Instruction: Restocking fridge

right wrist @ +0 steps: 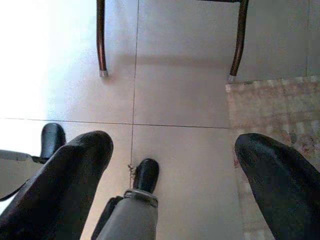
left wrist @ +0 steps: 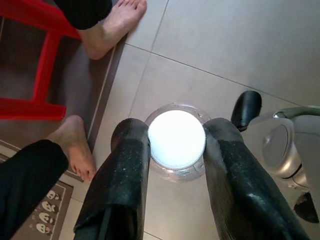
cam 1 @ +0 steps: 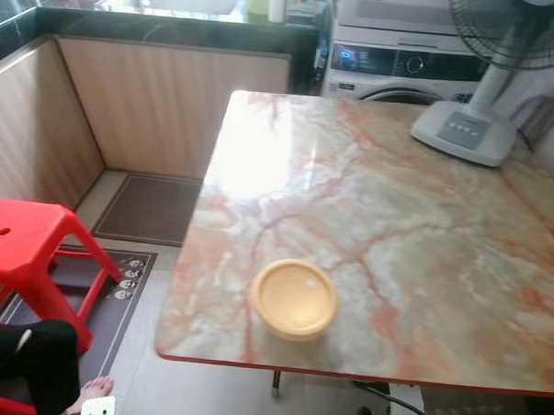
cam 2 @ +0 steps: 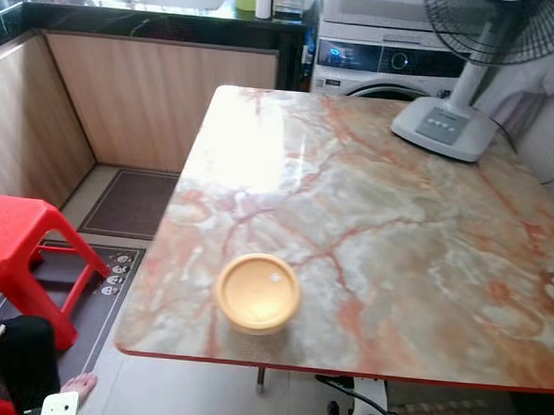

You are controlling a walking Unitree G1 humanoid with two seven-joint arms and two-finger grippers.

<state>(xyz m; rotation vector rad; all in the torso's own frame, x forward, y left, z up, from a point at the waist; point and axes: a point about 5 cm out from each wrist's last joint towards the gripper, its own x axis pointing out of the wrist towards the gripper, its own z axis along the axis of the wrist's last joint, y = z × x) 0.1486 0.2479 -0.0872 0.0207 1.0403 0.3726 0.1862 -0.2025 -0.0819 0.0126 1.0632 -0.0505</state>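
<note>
A round container with a pale yellow lid (cam 1: 293, 297) sits near the front edge of the marble table (cam 1: 396, 213). In the left wrist view, my left gripper (left wrist: 176, 131) hangs low over the tiled floor. It is shut on a clear jar with a white lid (left wrist: 176, 145), one black finger on each side. My right gripper (right wrist: 172, 145) also hangs over the floor, open, with nothing between its fingers (right wrist: 75, 170).
A red stool (cam 1: 27, 247) and a person's leg and bare foot (cam 1: 90, 390) are at the left, beside a dark mat (cam 1: 117, 292). A standing fan (cam 1: 469, 124) is on the table's far right corner. Behind it are a washing machine (cam 1: 393, 70) and a black counter (cam 1: 166, 19).
</note>
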